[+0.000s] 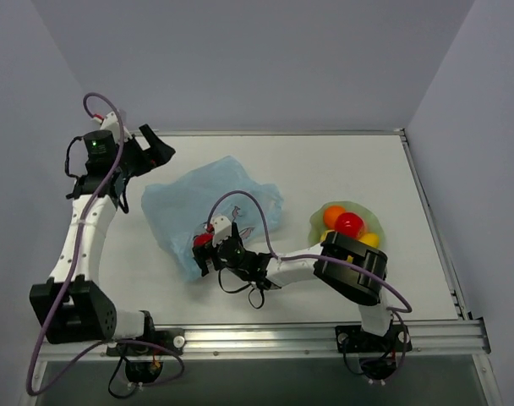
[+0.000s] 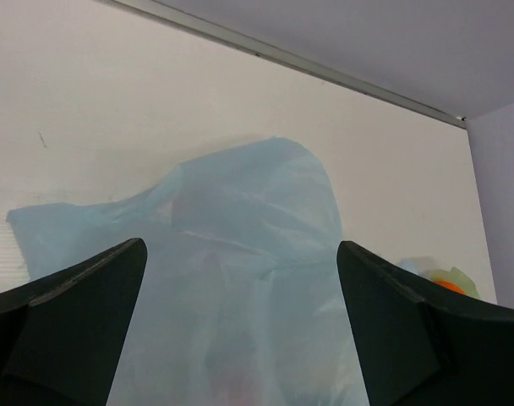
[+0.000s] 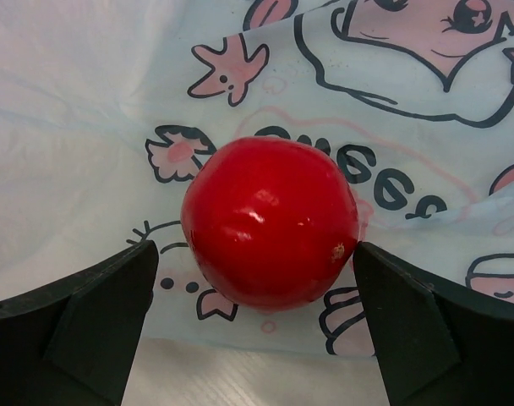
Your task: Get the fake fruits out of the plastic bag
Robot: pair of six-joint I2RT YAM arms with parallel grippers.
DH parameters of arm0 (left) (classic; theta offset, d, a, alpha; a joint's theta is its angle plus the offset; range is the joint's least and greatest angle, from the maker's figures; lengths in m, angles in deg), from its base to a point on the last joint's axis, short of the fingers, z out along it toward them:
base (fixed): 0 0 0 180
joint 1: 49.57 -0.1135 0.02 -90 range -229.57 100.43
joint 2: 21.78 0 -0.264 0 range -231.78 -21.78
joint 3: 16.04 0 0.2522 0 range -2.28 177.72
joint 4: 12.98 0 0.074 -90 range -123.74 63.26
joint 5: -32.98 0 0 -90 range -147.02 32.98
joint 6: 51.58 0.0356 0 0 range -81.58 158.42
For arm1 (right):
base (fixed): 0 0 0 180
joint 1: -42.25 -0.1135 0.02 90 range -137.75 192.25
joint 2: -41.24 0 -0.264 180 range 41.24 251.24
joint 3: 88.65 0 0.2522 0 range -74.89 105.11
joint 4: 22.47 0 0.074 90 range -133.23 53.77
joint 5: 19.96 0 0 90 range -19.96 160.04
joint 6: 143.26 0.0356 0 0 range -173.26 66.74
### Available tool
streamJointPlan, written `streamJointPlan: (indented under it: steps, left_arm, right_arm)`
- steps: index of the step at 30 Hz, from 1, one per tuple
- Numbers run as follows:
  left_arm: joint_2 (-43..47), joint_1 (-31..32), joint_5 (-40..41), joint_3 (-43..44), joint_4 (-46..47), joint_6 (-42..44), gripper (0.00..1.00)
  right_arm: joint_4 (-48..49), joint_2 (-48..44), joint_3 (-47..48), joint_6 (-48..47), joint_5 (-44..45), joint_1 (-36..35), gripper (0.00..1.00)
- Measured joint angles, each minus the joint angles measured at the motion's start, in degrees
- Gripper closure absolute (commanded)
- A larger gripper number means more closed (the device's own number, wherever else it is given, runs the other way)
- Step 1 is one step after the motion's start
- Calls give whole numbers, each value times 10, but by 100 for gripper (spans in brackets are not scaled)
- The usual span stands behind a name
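Where the overhead camera looks down on the flat white table [image 1: 426, 279], the bag [image 1: 210, 207] lies crumpled left of centre, thin pale-blue film full of creases. The left gripper [image 1: 161, 152] hangs beside the bag's far left corner, its jaws spread and holding nothing. The right gripper [image 1: 204, 251] sits at the bag's near edge, with a glossy red fruit [image 1: 203, 240] at its tips. To the right, well apart from the bag, a pale green dish [image 1: 314, 227] holds a smooth orange ball [image 1: 333, 215], a red ball [image 1: 349, 224] and a yellow fruit [image 1: 371, 240].

From the left wrist, two dark matte wedge-shaped fingers [image 2: 71, 321] stand wide apart above the bag [image 2: 240, 228], which rises in a soft translucent hump. The dish [image 2: 426, 269] peeps in at the right edge with something orange in it.

From the right wrist, the red fruit [image 3: 270, 222] is round, shiny and faintly dimpled. It rests on the bag's [image 3: 88, 110] film, which is printed with black-and-pink cartoon figures and lettering, close to the edge where the ribbed table [image 3: 240, 376] shows. The dark fingers [image 3: 79, 326] are spread to either side of it; the right one comes very close, and contact cannot be judged.
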Motion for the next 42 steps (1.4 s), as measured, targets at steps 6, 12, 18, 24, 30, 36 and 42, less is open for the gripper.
streamJointPlan:
  steps: [6, 12, 18, 24, 30, 36, 42]
  left_arm:
    - [177, 22, 54, -74, -35, 14, 6]
    - [390, 58, 80, -211, -124, 25, 6]
    - [545, 63, 93, -238, -256, 38, 6]
    - [570, 73, 91, -195, -305, 49, 6]
    - [585, 74, 89, -200, -311, 60, 6]
    - [627, 85, 66, -230, -288, 68, 6]
    - [659, 126, 67, -259, -272, 68, 6]
  right_arm:
    - [3, 5, 9, -1, 6, 0, 32]
    - [13, 5, 8, -2, 24, -2, 65]
    - [7, -28, -13, -8, 49, -16, 67]
    - [-26, -172, -50, -11, 59, -26, 67]
    - [-108, -374, -110, -8, 119, -28, 67]
    - [-280, -595, -169, 35, 296, -4, 68]
    - [-399, -702, -183, 76, 355, 172, 67]
